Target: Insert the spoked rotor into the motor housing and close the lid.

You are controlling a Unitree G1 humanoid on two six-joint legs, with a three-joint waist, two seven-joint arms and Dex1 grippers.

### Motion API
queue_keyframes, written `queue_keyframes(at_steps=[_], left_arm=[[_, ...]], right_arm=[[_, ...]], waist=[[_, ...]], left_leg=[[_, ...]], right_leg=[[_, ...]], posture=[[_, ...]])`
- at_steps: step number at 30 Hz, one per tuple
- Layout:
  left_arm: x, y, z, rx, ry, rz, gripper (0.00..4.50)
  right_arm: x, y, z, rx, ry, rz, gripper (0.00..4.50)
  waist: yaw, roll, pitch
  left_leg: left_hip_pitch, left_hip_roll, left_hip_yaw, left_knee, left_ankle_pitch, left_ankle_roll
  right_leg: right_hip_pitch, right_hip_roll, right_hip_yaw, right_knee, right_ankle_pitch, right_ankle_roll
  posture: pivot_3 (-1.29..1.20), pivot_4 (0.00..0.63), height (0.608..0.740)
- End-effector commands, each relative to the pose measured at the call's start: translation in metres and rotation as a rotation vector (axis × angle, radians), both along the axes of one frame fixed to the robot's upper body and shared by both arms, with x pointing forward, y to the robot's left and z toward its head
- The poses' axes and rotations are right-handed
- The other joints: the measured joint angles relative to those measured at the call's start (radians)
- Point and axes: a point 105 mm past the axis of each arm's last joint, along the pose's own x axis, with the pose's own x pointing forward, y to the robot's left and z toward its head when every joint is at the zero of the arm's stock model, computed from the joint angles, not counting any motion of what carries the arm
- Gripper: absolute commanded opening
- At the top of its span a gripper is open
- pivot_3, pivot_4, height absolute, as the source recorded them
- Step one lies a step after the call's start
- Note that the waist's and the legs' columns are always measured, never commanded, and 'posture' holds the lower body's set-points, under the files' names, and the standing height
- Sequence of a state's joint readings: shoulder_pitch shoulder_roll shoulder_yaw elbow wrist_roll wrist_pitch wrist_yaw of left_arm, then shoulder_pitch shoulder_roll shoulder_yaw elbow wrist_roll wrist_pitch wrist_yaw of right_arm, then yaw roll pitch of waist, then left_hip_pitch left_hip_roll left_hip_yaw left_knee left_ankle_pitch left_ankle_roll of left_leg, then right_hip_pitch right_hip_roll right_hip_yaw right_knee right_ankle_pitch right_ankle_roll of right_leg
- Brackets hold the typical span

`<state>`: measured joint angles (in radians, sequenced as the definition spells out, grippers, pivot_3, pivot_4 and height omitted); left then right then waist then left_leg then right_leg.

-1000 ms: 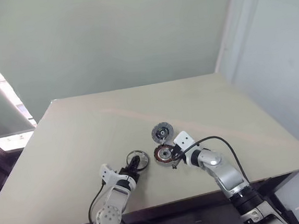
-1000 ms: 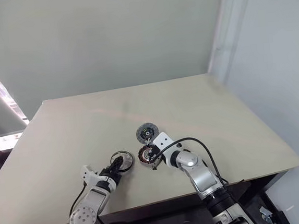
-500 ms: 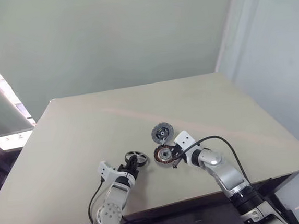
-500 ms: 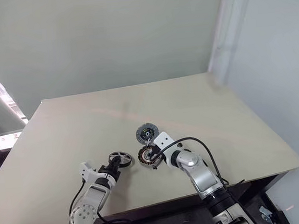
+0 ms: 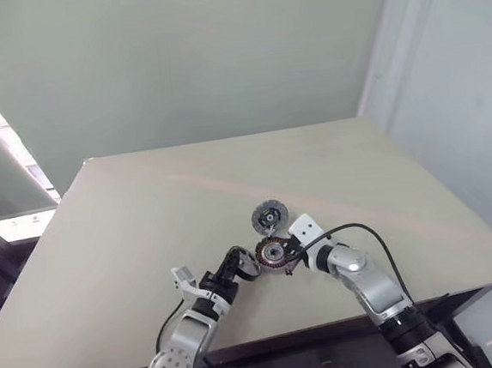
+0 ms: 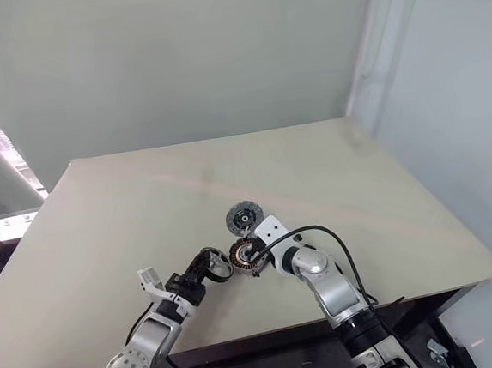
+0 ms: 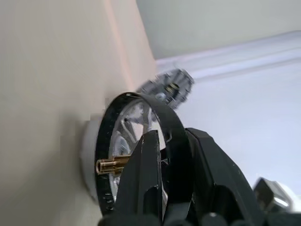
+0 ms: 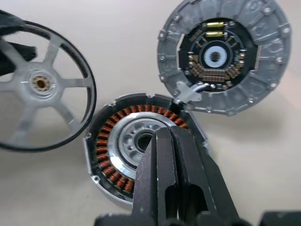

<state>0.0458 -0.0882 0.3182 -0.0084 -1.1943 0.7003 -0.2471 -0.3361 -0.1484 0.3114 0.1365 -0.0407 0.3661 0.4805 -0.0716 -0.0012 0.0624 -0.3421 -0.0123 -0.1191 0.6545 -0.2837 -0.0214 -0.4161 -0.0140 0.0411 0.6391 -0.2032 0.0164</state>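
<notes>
A broad beige table [image 5: 146, 218] carried all the parts near its front edge. The right gripper [image 8: 170, 136] had its two black fingers pressed together with no gap and nothing between them, their tips reaching over the right side of the motor housing [image 8: 127, 141], whose ring of copper windings surrounded a silvery centre. The lid [image 8: 223, 56], a grey disc with a dark hub and small copper contacts, lay open at about 1 o'clock from the housing and touched it at a small metal tab. The left gripper [image 7: 171, 155] was clamped on the dark rim of the spoked rotor [image 7: 136, 141], one finger on either side of the rim, holding the rotor raised on edge off the table. In the head view the rotor [image 5: 243, 263] sat at about 9 o'clock from the housing [image 5: 273, 254], just beside it, with the lid [image 5: 268, 217] at 12 o'clock behind.
</notes>
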Motion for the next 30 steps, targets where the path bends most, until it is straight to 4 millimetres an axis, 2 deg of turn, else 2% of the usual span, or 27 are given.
queue_keyframes(at_steps=[1, 10, 18, 24, 27, 30], left_arm=[[0.006, -0.015, 0.021, -0.063, -0.081, -0.061, 0.81], [0.008, -0.016, 0.018, -0.064, -0.072, -0.073, 0.81], [0.003, -0.002, 0.011, -0.012, -0.039, -0.036, 0.81], [0.002, 0.014, 0.0, 0.108, -0.005, 0.01, 0.81], [0.001, 0.019, -0.002, 0.131, 0.003, 0.019, 1.41], [0.0, 0.027, -0.007, 0.184, 0.028, 0.047, 2.41]], right_arm=[[0.004, -0.008, 0.016, 0.004, -0.058, -0.03, 0.0], [0.002, -0.026, 0.013, 0.002, -0.041, -0.084, 0.0], [0.0, -0.022, 0.012, 0.011, -0.032, -0.081, 0.0], [0.0, -0.018, 0.012, 0.017, -0.028, -0.069, 0.0], [0.001, -0.016, 0.012, 0.018, -0.027, -0.065, 0.0], [0.001, -0.015, 0.012, 0.019, -0.027, -0.059, 0.0]], waist=[[0.001, 0.0, 0.0], [0.0, -0.001, 0.0], [0.0, -0.001, 0.0], [-0.001, 0.0, 0.0], [-0.001, 0.0, 0.0], [-0.001, 0.0, 0.0]], left_leg=[[0.0, 0.0, 0.0, 0.0, 0.0, 0.0], [0.0, -0.001, 0.0, 0.001, 0.0, 0.0], [0.0, -0.001, 0.0, 0.001, 0.0, 0.0], [0.0, -0.001, 0.0, 0.001, 0.0, 0.0], [0.0, 0.0, 0.0, 0.001, 0.0, 0.0], [0.0, -0.001, 0.0, 0.001, 0.0, 0.0]], right_leg=[[0.0, 0.0, 0.0, 0.0, 0.0, 0.0], [0.0, 0.0, 0.001, 0.0, 0.0, 0.0], [0.0, 0.0, 0.001, 0.0, 0.0, 0.0], [0.0, 0.0, 0.001, 0.001, 0.0, 0.0], [0.0, 0.0, 0.001, 0.001, 0.0, 0.0], [0.0, 0.0, 0.001, 0.0, 0.0, 0.0]], posture=[[0.0, 0.0, 0.74], [0.0, 0.0, 0.74], [0.0, 0.0, 0.74], [0.0, 0.0, 0.74], [0.0, 0.0, 0.74], [0.0, 0.0, 0.74]])
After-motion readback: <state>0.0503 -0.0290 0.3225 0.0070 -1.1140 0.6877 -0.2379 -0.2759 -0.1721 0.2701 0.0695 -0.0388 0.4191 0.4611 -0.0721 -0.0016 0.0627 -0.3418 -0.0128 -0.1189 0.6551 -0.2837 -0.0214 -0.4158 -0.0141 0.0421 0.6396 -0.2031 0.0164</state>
